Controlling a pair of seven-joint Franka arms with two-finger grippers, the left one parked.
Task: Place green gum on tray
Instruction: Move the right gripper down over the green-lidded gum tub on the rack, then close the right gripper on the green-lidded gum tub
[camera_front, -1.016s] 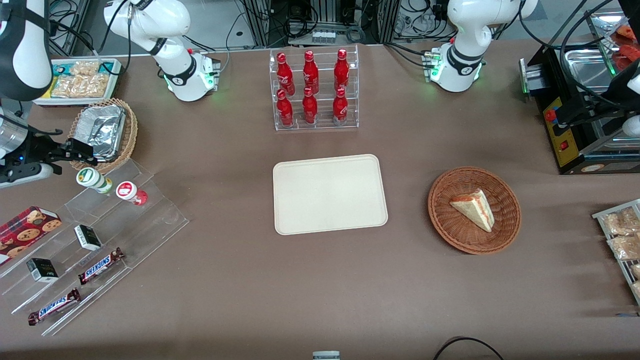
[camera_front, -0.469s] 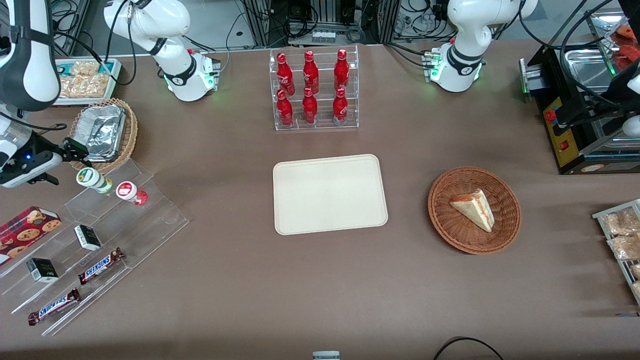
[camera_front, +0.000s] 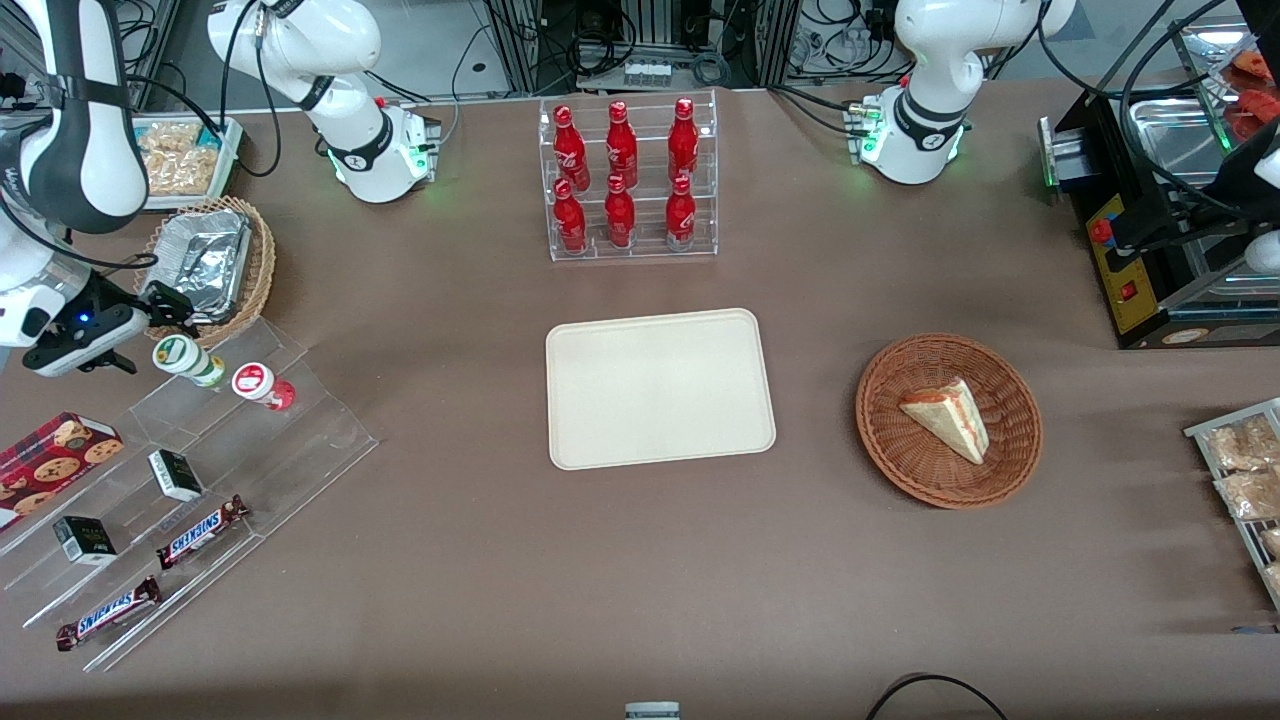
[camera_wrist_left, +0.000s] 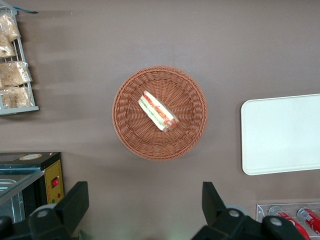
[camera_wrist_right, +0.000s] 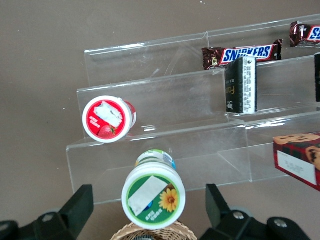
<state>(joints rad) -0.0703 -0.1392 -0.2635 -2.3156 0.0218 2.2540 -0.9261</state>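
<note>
We see the hand (camera_wrist_right: 145, 210) has shifted in over the gum (camera_wrist_right: 153, 195), jaws wide and still above it, so grasp comes next; tray (camera_front: 660, 388) bare.

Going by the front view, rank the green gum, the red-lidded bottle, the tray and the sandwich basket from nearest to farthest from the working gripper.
The gripper hangs open just above the top step of the clear stand.
1. Green gum, directly under it on the top step.
2. Red-lidded bottle, beside the green gum.
3. Tray, mid-table.
4. Sandwich basket, toward the parked arm's end.
</note>
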